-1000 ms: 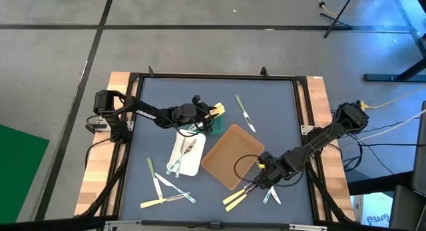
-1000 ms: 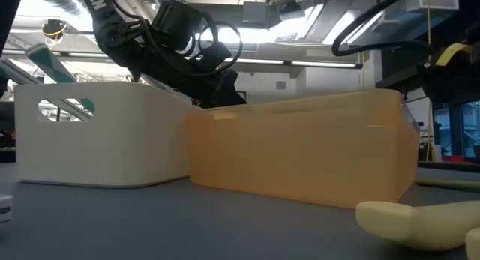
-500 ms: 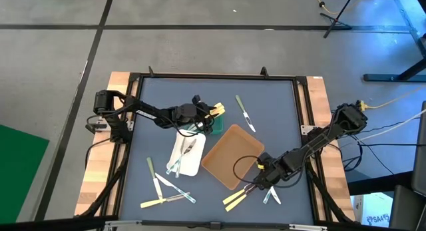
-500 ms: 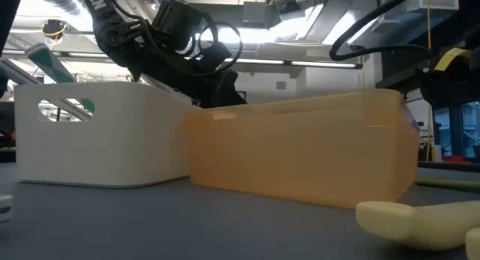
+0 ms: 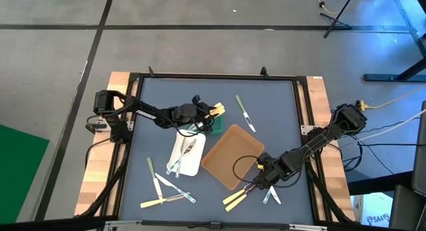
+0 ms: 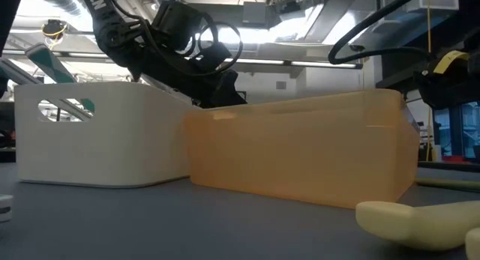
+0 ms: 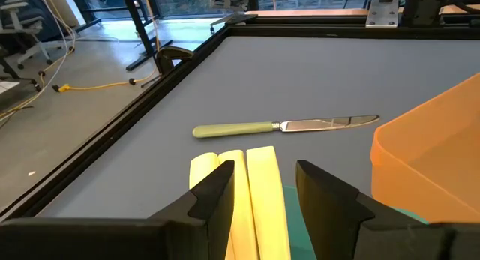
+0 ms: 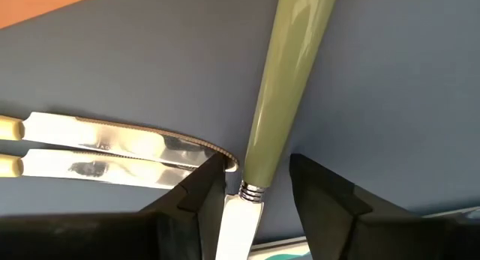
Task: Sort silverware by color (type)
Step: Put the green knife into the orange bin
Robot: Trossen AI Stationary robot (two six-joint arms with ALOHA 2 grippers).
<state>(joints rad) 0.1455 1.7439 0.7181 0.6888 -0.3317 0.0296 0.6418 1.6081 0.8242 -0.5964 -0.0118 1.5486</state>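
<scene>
The right end effector (image 5: 256,185) is working just beside the near corner of the brown tray (image 5: 229,156), low over the counter (image 5: 266,111). In the right wrist view its fingers (image 8: 191,200) are straddling an olive-handled knife (image 8: 281,103) where handle meets blade, apparently closing on it rather than hanging released. Two cream-handled knives (image 8: 112,151) are lying right against that knife, their blades touching one finger.

The left end effector (image 5: 208,115) is sitting at the far side of the brown tray, over the green tray (image 5: 217,126). Its fingers (image 7: 217,189) are flanking cream-yellow utensils (image 7: 251,192), part open around them, with the ends sticking out ahead. Another olive-handled knife (image 7: 285,127) is lying alone on the counter beyond the brown tray's far edge.

The white tray (image 5: 186,154), beside the brown tray, is already carrying a few translucent pieces (image 5: 183,154). More mixed utensils (image 5: 163,188) are lying scattered on the counter past the white tray, well apart from the brown one.

The main risk is sitting at the right end effector: the grip is landing on the narrow neck, so the knife is likely to pivot or slip when lifted. The neighbouring cream knives are so close that a finger may drag one along or pinch it too, carrying the wrong colour into a tray. On the left, the bundled cream pieces may fan out or slide free if the grip is uneven.
</scene>
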